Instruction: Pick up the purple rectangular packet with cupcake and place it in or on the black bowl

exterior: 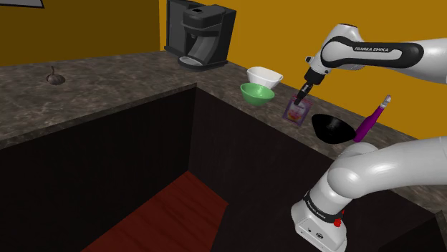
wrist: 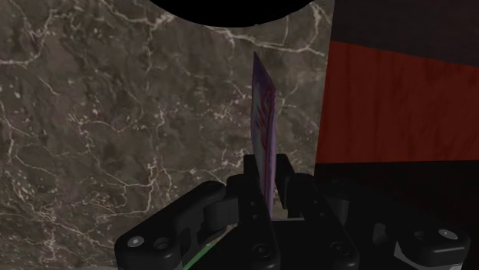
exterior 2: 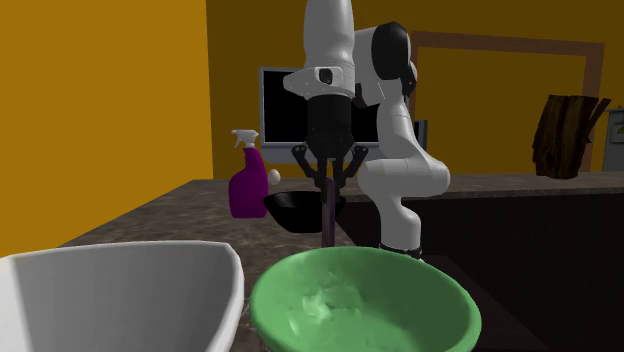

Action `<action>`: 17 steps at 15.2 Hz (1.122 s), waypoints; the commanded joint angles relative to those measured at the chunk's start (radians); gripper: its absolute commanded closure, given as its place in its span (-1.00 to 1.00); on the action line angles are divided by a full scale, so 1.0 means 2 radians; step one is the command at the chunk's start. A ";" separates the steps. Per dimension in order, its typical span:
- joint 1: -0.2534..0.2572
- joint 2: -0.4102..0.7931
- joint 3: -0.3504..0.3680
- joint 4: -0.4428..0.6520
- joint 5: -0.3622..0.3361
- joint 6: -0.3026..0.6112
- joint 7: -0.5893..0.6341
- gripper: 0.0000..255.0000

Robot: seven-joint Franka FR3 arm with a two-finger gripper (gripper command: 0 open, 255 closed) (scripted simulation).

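The purple packet [wrist: 262, 115], its print unreadable, is clasped by the claw [wrist: 266, 165]; "FRANKA EMIKA" is read on the arm [exterior: 372, 50].

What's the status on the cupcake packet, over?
Fingers shut on purple packet, held edge-up. Black bowl close by, not yet reached. Purple spray bottle beyond bowl, off the path.

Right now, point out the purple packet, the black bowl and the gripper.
purple packet [exterior: 297, 112]: shoulder view, middle of its printed face.
black bowl [exterior: 332, 129]: shoulder view, its inner wall.
gripper [wrist: 265, 169]: wrist view, midway between the fingertips, which clasp the purple packet.
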 commanded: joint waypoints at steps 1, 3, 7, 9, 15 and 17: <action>0.000 0.000 0.000 0.000 0.000 0.000 0.000 1.00; 0.001 -0.001 0.003 0.012 0.002 -0.013 0.000 1.00; 0.003 -0.002 0.010 0.037 0.007 -0.040 0.000 1.00; 0.004 -0.002 0.013 0.051 0.010 -0.053 0.000 1.00; 0.008 0.001 0.021 0.092 0.017 -0.092 0.000 1.00; 0.010 0.004 0.023 0.107 0.019 -0.104 -0.001 1.00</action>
